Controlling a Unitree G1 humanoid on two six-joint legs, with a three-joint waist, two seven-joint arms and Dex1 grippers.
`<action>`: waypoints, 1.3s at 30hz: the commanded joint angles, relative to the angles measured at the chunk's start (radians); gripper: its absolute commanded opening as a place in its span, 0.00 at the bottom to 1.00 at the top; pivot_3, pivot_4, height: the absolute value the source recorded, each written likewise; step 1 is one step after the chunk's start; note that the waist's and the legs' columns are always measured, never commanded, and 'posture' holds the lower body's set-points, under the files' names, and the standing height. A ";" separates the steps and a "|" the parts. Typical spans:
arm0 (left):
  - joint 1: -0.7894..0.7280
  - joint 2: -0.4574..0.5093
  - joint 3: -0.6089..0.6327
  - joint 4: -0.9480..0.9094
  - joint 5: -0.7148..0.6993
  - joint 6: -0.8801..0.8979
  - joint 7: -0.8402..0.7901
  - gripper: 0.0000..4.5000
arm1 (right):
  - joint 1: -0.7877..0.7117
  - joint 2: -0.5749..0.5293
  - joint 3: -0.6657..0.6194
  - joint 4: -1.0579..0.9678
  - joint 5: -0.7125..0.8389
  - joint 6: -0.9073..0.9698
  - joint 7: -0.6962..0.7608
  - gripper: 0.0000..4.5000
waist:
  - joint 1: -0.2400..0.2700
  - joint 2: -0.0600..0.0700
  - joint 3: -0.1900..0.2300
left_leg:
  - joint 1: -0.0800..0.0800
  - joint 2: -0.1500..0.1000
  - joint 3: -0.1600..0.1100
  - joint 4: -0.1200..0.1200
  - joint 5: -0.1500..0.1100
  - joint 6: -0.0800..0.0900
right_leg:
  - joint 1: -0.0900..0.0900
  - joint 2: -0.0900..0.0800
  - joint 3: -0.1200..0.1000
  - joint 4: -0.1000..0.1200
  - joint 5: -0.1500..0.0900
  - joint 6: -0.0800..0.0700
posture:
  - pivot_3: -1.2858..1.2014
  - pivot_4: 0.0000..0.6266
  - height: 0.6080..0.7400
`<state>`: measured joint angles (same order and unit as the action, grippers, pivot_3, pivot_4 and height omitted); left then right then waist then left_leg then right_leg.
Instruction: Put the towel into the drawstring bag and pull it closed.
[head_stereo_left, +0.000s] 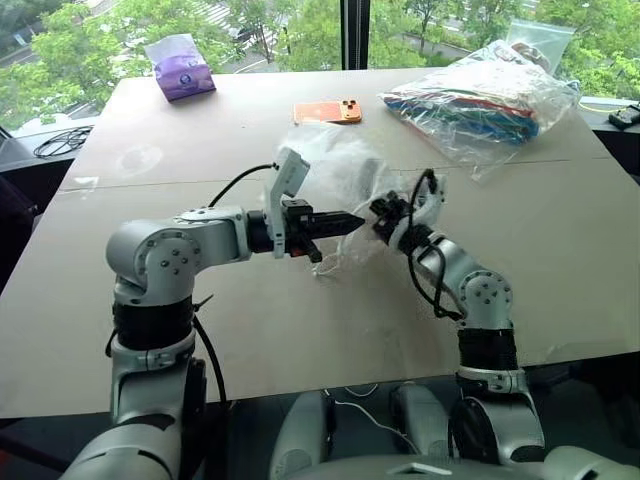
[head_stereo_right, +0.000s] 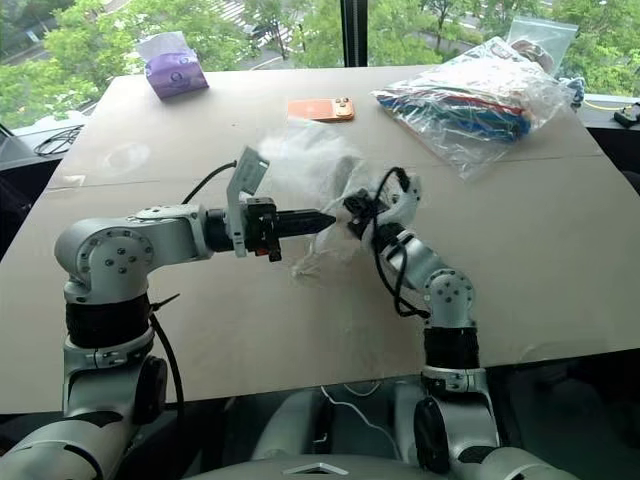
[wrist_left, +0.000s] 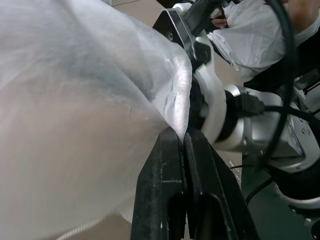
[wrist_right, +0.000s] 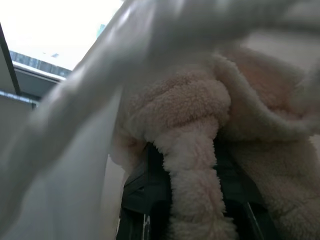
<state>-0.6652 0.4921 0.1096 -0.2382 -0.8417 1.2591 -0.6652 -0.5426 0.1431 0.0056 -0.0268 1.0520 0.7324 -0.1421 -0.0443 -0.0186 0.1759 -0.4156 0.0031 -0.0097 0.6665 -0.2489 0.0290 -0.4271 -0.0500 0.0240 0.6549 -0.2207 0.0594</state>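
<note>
- Left tool (head_stereo_left: 345, 222) is pressed together on the thin film of the bag (head_stereo_left: 335, 170), held above the surface's (head_stereo_left: 200, 330) middle.
- Right tool (wrist_right: 192, 165) pinches the towel (wrist_right: 200, 125) at the bag's mouth.
- Towel looks soft and light; the bag is flimsy and probably slippery, best taken at the rim.
- Near edge has open room.

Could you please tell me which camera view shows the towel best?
The right wrist view: the towel fills it, fuzzy and bunched between the right gripper's fingers. In the eye views it is just a pale lump at that gripper, against the drawstring bag.
</note>
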 joint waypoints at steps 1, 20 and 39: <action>0.001 -0.001 -0.032 0.012 0.033 -0.087 -0.027 0.00 | -0.049 0.017 0.055 -0.064 -0.103 -0.052 0.066 0.02 | 0.008 0.000 0.000 | 0.000 0.000 0.000 0.000 0.000 0.000 | 0.000 0.000 0.000 0.000 0.000 0.000 | 0.52 0.24 1.00; -0.002 0.036 -0.022 0.147 0.116 -0.283 -0.083 0.00 | 0.191 -0.337 -0.063 -0.294 -0.010 0.191 0.331 0.71 | 0.008 0.000 0.000 | -0.001 0.001 0.002 0.001 0.000 0.001 | -0.001 -0.001 0.001 0.001 0.000 0.000 | 0.52 0.24 1.00; 0.072 0.142 0.002 0.136 0.137 -0.322 -0.132 0.00 | 0.077 -0.601 0.140 0.088 -0.906 -0.600 0.597 0.71 | 0.003 -0.001 0.001 | 0.000 0.001 0.004 0.002 0.000 0.000 | -0.001 0.001 0.004 0.002 0.000 0.000 | 0.52 0.24 1.00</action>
<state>-0.6018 0.6072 0.0798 -0.0711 -0.7160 0.9641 -0.7822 -0.4361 -0.4444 0.1317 0.0541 0.1983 0.2060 0.4368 -0.0413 -0.0193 0.1765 -0.4152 0.0049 -0.0057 0.6683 -0.2489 0.0291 -0.4285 -0.0488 0.0278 0.6569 -0.2208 0.0596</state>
